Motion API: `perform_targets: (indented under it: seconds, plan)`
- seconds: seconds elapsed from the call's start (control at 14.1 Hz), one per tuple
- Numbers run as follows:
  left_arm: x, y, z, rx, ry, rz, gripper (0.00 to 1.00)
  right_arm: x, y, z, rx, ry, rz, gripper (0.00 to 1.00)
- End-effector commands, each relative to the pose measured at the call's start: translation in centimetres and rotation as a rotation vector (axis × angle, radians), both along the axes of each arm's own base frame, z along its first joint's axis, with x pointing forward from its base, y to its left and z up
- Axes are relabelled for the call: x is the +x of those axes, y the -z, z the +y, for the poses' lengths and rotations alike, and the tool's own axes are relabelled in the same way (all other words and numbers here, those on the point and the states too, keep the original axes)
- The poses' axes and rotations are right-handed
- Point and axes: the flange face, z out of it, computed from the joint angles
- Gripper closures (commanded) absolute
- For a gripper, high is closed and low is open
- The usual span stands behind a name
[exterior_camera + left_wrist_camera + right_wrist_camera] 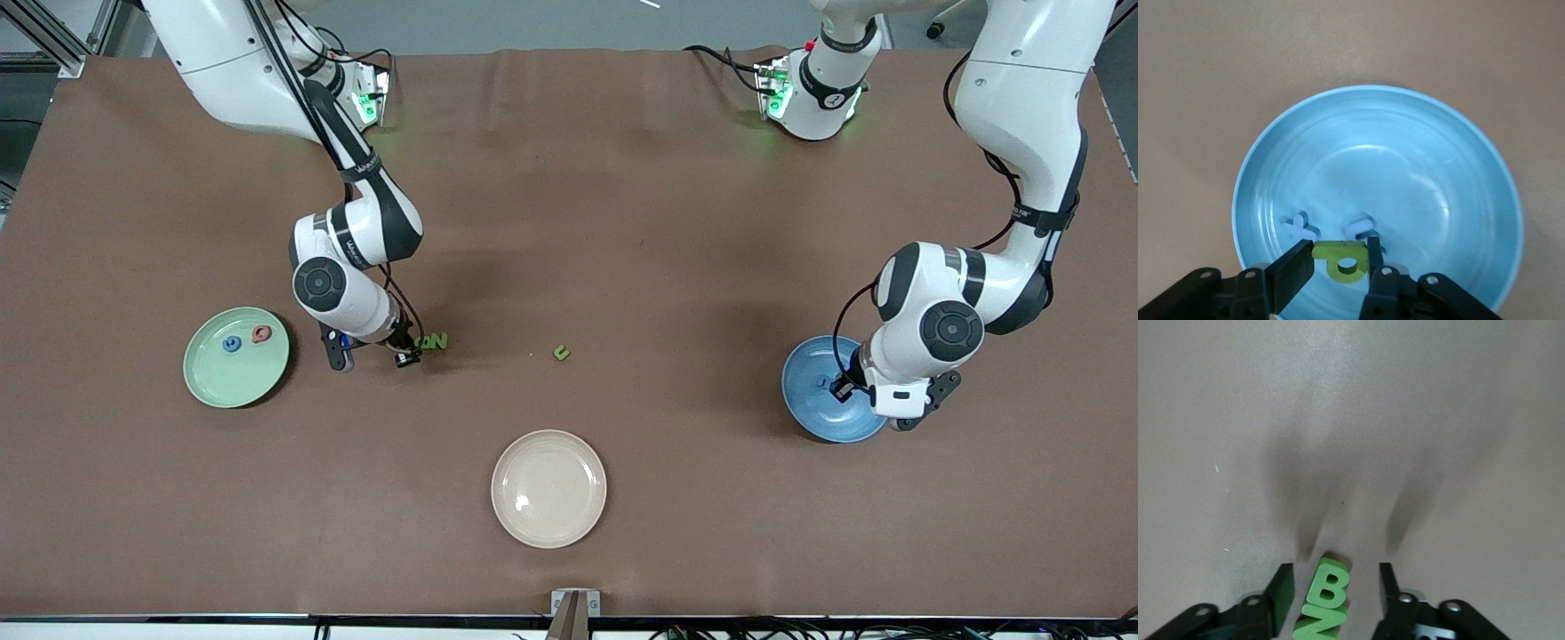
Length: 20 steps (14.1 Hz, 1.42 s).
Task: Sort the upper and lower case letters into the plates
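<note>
- The empty cream-beige round plate point(548, 488) sits nearest the table's front edge.
- Left gripper point(1341, 263) hangs over the blue round plate point(1458, 167), fingers clamped on an olive-green foam letter point(1342, 260).
- Right gripper point(1335, 597) straddles the bright green foam letters point(1325, 600), fingers apart either side; their long axis runs between them, beside the pale mint-green round plate point(236, 356).

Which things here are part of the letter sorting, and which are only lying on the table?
Part of the job:
- green plate, two letters in it
- blue plate, two pale letters in it
- olive letter in left gripper
- green B and N between right gripper fingers
- small green letter

Lying about:
- beige plate
</note>
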Motion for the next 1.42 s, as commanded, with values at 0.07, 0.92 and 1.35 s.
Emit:
perform_targets:
  seconds: [0.07, 0.92, 1.35]
  plan:
    - [-0.4, 0.4, -0.2, 0.001, 0.018, -0.002, 0.4, 0.6, 0.4, 0.7, -0.016, 0.057, -0.01, 0.44]
    - [-3.5, -1.8, -20.2, -0.065, 0.103, -0.055, 0.01, 0.6, 1.5, 1.3, -0.013, 0.124, -0.016, 0.52]
    - [-4.4, 0.3, -36.4, -0.154, 0.007, -0.1, 0.08, 0.4, 2.1, 1.6, -0.013, 0.12, -0.016, 0.68]
